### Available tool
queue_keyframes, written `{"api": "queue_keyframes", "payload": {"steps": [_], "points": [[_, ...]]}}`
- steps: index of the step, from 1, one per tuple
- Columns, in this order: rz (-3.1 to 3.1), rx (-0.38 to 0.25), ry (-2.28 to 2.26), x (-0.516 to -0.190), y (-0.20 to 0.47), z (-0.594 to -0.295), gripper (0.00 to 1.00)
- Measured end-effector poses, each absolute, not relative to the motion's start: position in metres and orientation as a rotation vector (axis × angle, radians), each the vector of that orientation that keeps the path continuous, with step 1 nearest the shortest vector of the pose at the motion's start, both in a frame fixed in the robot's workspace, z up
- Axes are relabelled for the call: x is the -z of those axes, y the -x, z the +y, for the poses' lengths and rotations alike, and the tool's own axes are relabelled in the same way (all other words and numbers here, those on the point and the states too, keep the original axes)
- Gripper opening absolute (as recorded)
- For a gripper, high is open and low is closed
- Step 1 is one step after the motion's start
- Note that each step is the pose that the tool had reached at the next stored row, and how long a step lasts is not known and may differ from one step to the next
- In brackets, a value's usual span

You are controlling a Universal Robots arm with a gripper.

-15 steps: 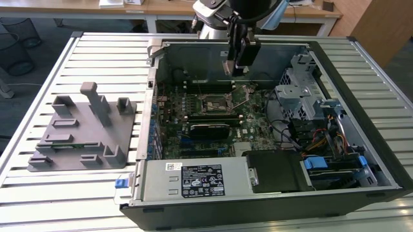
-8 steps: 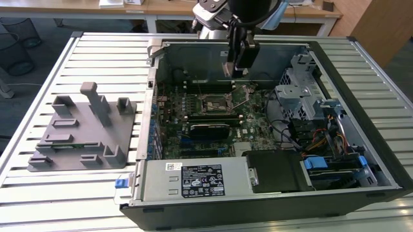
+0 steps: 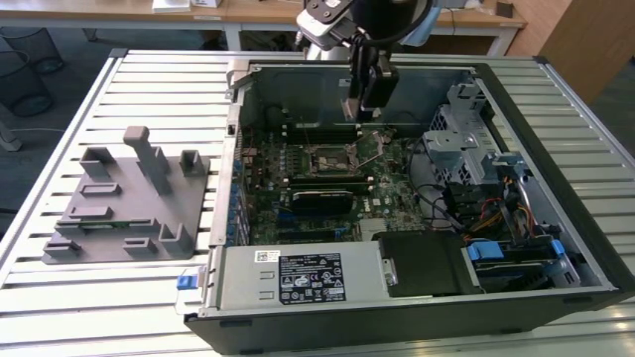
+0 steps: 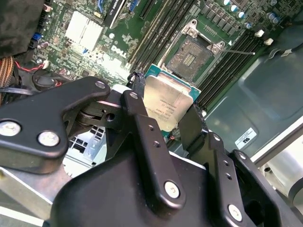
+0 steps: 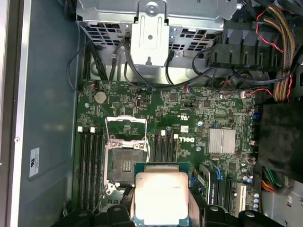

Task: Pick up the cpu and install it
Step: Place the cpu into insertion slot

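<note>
In both wrist views my gripper [image 4: 165,105] [image 5: 161,204] is shut on the cpu [image 4: 169,97] [image 5: 162,194], a flat square chip with a silvery top and a thin teal rim. One black finger presses on each of two opposite edges. The chip hangs a little above the motherboard, beside the open black socket [image 4: 191,56] [image 5: 125,161], whose metal frame is lifted. In the exterior view the gripper [image 3: 367,111] hangs inside the open computer case, just above and behind the socket [image 3: 332,158].
The open case [image 3: 555,193] lies on a slatted metal table [image 3: 149,82]. A grey fixture block [image 3: 124,197] stands at the exterior view's left. Memory slots [image 5: 90,163] flank the socket. A drive cage [image 3: 462,141], cables [image 5: 279,52] and a power supply [image 3: 297,277] crowd the case.
</note>
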State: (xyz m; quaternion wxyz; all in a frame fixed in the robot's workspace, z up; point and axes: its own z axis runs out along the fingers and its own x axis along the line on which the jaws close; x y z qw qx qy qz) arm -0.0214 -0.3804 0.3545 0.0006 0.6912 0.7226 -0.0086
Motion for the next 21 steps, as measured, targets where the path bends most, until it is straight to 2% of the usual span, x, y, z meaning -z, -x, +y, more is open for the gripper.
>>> {"api": "queue_keyframes", "payload": {"steps": [21], "points": [[2.257, 0.027, -2.184, -0.335, 0.023, -0.377, 0.53]]}}
